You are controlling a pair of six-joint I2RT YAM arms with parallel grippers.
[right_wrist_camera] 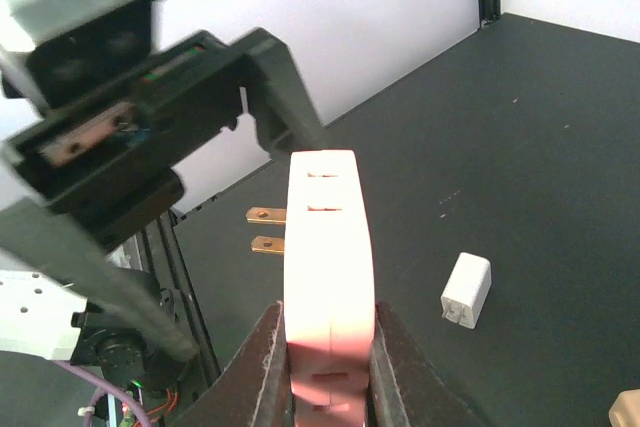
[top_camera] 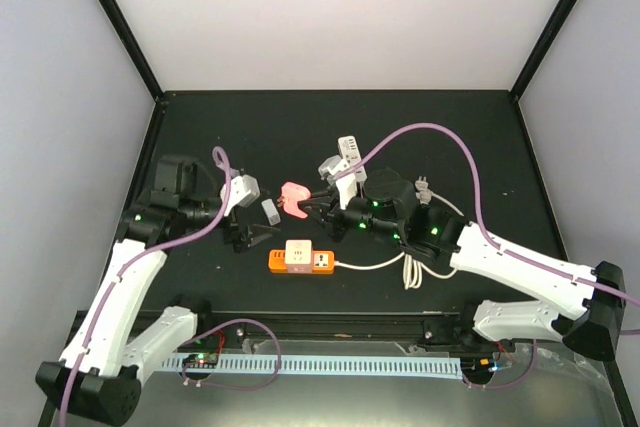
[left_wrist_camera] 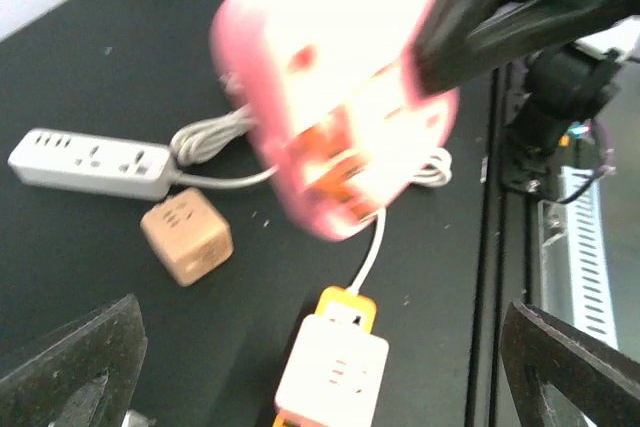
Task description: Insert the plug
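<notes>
Top external view first: I see the black table [top_camera: 420, 137] with the left arm [top_camera: 120, 287] and the right arm [top_camera: 520, 267] both reaching in toward its middle. An orange power strip [top_camera: 300, 260] with a white socket face lies flat near the front, its white cable [top_camera: 375, 265] trailing off to the right. On the left wrist camera a white power strip [left_wrist_camera: 90, 162] lies farther back on the table, with a tan cube [left_wrist_camera: 187, 237] just beside it. The pink plug [right_wrist_camera: 325, 277] is up in the air between the two arms, just beyond the orange strip and clear of the table. The right gripper [right_wrist_camera: 325, 372] pinches it at its lower end, one finger pressed on each flat side. The left gripper [top_camera: 252, 235] sits close to the plug with its fingers [left_wrist_camera: 70, 367] spread wide, at the far corners of its own camera, holding nothing. A small white cube [right_wrist_camera: 466, 289] lies on the table near the plug. Two brass prongs [right_wrist_camera: 265, 229] stick out sideways from the plug toward the left gripper.
</notes>
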